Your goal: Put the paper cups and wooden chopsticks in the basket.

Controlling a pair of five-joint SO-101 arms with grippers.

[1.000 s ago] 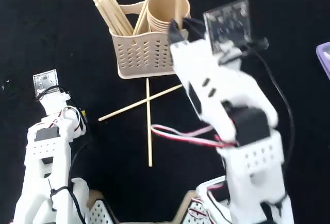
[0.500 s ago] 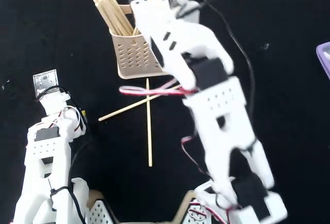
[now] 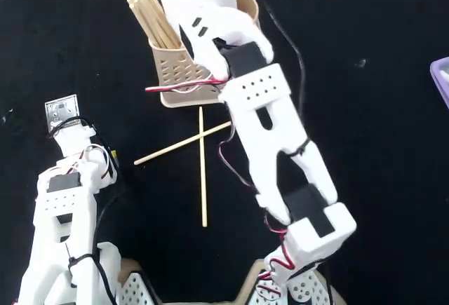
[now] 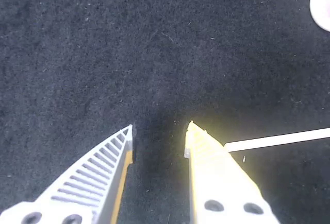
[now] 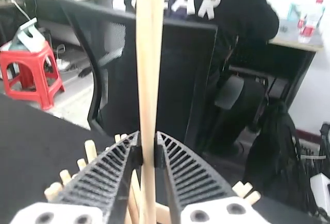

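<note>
One chopstick (image 5: 149, 69) is clamped upright in the right end effector (image 5: 148, 149), both fingers pressed on it. Tips of the chopstick bundle (image 5: 91, 149) sit just below.

Change over the last second:
- The right arm (image 3: 273, 144) swung from over the paper cups (image 3: 248, 7) across to the chopstick side of the basket (image 3: 175, 84).
- It also stretched further out over the basket, and the held stick went with it.
- The loose chopsticks, one lengthwise (image 3: 203, 179) and one diagonal (image 3: 175, 148), did not shift.
- The basket and the left arm (image 3: 63, 200) did not move either.

My read: the stick is now lined up over its compartment. Drop-in is the step in hand, and release is not yet done.

Left end effector (image 4: 159, 131): fingers apart, nothing between them, hanging over the bare black counter (image 4: 103, 38) at the near left.

Counts:
- **Basket:** one, at the far middle of the counter.
- **Loose chopsticks:** two, crossed on the counter just in front of the basket, touching where they cross.
- **Chopstick in the right end effector:** one.
- **Chopstick bundle in the basket:** roughly seven or eight tips. An exact count is not possible because the arm covers some.
- **Paper cups:** a sliver of rim shows inside the basket behind the arm, so the number cannot be told.

Left to do, as I judge it: this stick, then the two loose ones.
</note>
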